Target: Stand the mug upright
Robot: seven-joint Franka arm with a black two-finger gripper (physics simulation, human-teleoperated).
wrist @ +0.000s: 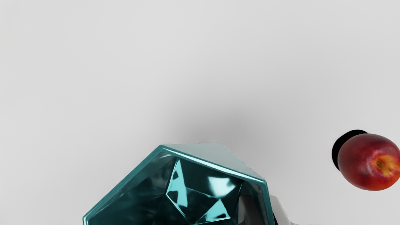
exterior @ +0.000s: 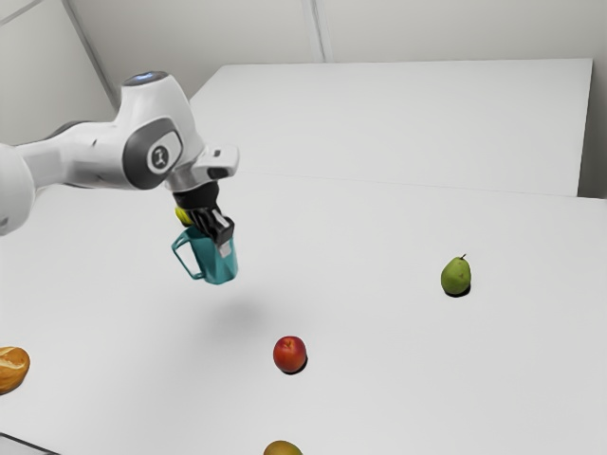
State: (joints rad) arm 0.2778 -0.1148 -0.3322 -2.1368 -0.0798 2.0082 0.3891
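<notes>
exterior view: the teal, faceted, glossy mug (exterior: 215, 266) hangs above the white table (exterior: 408, 379), on the exterior view's left, its base off the surface with a soft shadow below. its mouth faces up, and its angular handle (exterior: 183, 258) points to the exterior view's left. the black two-finger gripper (exterior: 225, 241) is closed on the mug's wall, parted by about that wall's thickness; in the wrist view one finger (wrist: 245, 207) is inside the rim and the other outside. a yellow thing (exterior: 183, 216), partly hidden, shows just behind the gripper. nearer, and to the exterior view's right of the mug, sits a round red fruit (exterior: 289, 353), with table between them. a wide stretch of table separates the mug from the green pear (exterior: 455, 277), well apart on the right. a yellow-brown fruit (exterior: 283, 449) is cut by the near edge of the view, a golden-brown bread roll (exterior: 11, 369) by the left edge.
</notes>
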